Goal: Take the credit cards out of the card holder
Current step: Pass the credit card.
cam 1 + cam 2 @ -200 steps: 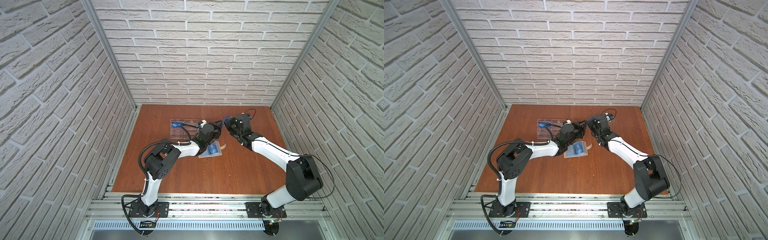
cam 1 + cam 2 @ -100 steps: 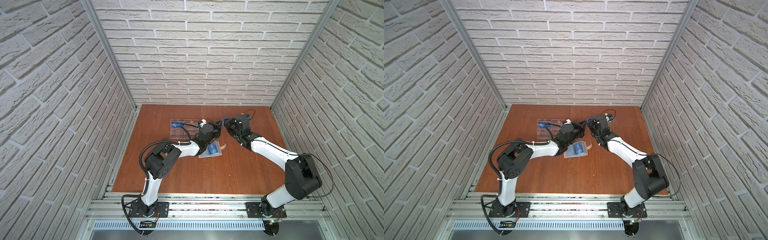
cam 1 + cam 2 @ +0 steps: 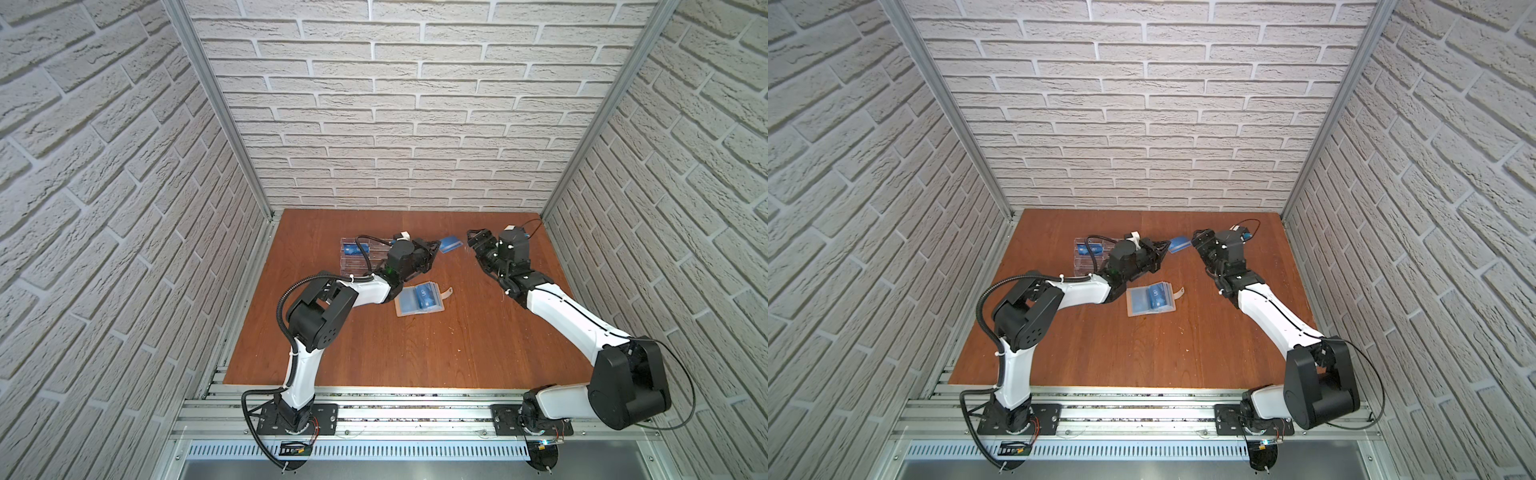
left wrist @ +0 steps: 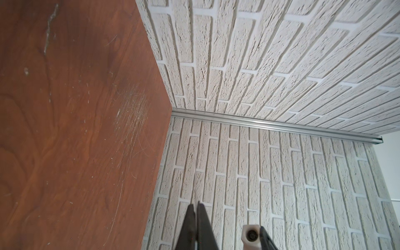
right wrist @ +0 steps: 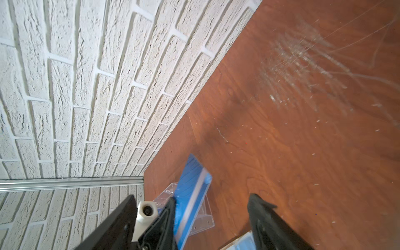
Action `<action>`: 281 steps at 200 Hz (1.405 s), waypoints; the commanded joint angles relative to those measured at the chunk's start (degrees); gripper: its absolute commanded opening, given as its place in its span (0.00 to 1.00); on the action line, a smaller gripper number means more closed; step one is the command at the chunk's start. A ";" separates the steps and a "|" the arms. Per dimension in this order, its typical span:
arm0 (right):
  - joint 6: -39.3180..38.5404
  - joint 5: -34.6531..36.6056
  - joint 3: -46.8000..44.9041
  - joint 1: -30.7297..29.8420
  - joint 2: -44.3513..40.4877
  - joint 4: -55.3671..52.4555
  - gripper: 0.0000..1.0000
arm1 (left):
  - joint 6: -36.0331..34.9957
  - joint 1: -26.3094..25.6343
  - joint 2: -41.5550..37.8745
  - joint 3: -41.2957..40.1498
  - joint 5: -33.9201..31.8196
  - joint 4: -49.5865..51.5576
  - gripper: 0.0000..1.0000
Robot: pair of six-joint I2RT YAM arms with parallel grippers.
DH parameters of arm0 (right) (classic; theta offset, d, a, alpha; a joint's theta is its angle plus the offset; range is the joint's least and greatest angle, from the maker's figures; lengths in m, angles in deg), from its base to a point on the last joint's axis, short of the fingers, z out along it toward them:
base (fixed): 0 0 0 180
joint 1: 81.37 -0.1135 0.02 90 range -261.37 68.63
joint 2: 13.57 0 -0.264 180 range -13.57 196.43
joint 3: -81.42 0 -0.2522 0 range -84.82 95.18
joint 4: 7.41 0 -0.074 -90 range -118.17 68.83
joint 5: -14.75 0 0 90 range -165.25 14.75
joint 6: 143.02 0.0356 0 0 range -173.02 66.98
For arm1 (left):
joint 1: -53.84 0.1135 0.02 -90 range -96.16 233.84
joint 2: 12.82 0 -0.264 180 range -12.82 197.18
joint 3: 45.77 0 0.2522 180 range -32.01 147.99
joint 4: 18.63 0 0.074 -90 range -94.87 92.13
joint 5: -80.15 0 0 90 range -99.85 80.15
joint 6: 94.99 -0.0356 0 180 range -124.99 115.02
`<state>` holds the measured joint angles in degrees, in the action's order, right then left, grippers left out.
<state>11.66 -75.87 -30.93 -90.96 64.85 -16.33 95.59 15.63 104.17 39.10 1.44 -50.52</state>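
1. Since a second ago the right gripper (image 3: 473, 240) has spread its jaws wide and backed off the thin blue plastic credit card (image 3: 450, 244). The left gripper (image 3: 436, 246) has clamped onto that card.
2. The reddish-brown wood-grain counter (image 3: 415, 365) carries pale scratches. White brick-pattern walls (image 3: 415, 124) with aluminium corner posts (image 3: 230, 124) enclose it on three sides.
3. The card juts from the left gripper's tips, raised off the counter. Its free end points at the right gripper and stops just short of it.
4. In the right wrist view the card (image 5: 192, 188) is blue with fine lines and one pale stripe along its length, and it is tilted.
5. The small booklet card holder (image 3: 419, 299) lies open on the counter, in front of the left gripper and apart from it. Its clear sleeve pages show more blue cards (image 3: 426, 296), and a pale strap (image 3: 446, 293) sticks out.
6. A clear acrylic tiered rack (image 3: 353, 262) behind the left arm holds another blue card (image 3: 355, 249).
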 commanded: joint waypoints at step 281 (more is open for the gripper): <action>1.40 -37.13 -17.33 4.31 12.74 43.42 0.56 | -20.45 4.29 -4.93 -0.57 20.44 4.95 0.00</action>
<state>13.24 -111.39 -47.36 -86.32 76.19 23.93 75.63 19.52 100.17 38.90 22.44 -40.88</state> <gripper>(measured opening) 0.572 0.048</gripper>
